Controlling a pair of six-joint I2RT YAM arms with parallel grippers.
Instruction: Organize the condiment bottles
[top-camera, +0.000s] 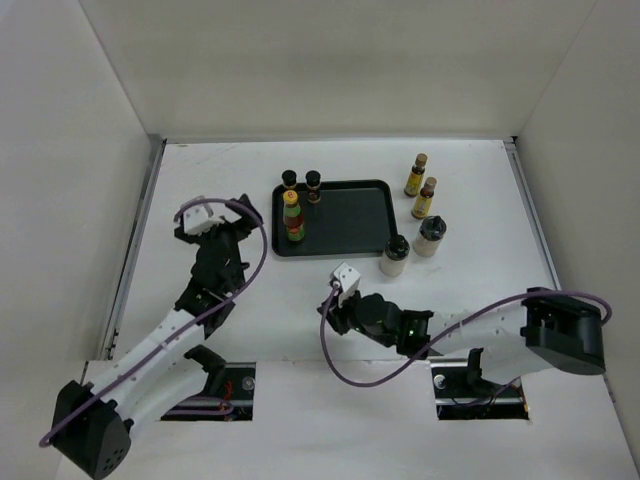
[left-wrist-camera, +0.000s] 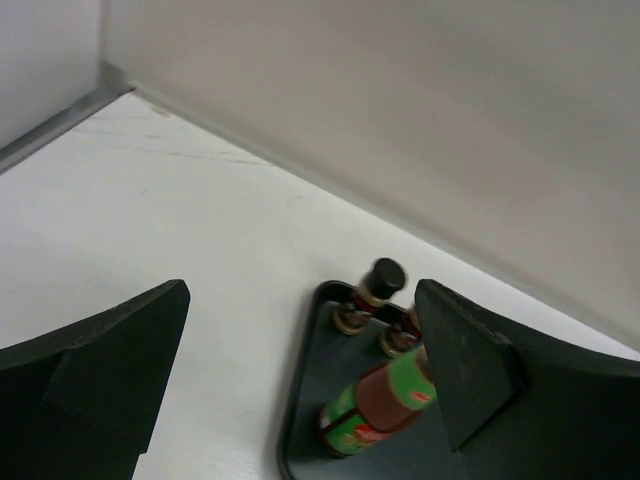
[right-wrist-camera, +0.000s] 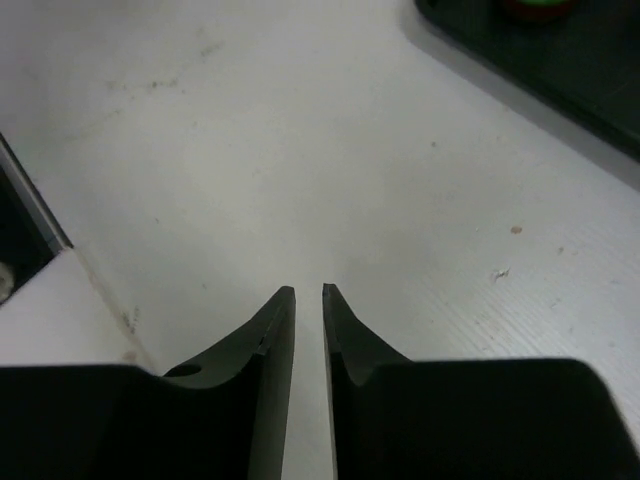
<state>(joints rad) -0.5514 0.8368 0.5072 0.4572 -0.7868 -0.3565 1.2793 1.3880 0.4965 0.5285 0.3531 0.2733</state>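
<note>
Left gripper (left-wrist-camera: 300, 300) jaws spread wide, empty. Red bottle (top-camera: 293, 218) and two dark black-capped bottles (top-camera: 313, 183) upright on black tray (top-camera: 355, 215). Right gripper (right-wrist-camera: 308, 292) fingers together, holding nothing.

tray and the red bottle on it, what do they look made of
The tray looks like moulded plastic, black and semi-matte: a soft sheen runs along its rounded raised rim. The red bottle seems glass or clear plastic, which one is unclear; its green label looks glossy, its yellow cap likely plastic.
</note>
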